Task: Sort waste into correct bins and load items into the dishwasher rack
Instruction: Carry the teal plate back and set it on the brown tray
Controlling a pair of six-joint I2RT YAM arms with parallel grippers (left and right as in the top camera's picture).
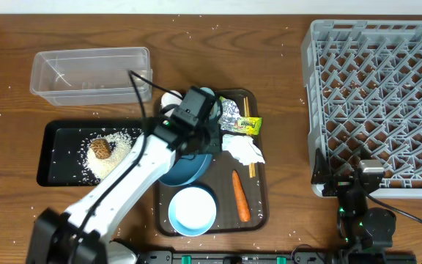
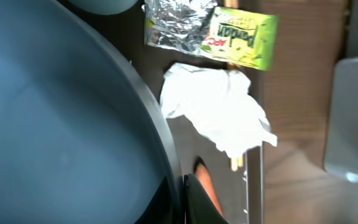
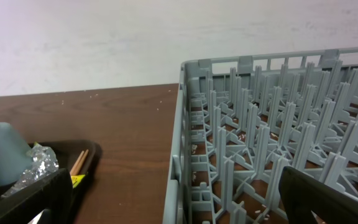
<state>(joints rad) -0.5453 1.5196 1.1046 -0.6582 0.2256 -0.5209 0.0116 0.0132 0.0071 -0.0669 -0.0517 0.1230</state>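
Clenching the blue dish (image 1: 189, 172) by its rim at the brown tray (image 1: 258, 209), the left claw (image 2: 185, 198) is gripping thinly. The dish is likely risking a slip onto the tissue (image 2: 219, 112) and carrot (image 1: 240, 196). The right claw (image 3: 173, 205) is standing released beside the rack (image 1: 372, 88).

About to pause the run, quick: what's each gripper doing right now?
Left gripper: shut on the dark-blue dish, at its rim.
Right gripper: open, holding nothing.

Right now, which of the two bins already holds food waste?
The shallow black tray, holding the brown food lump on white rice; the clear tub behind it looks empty.
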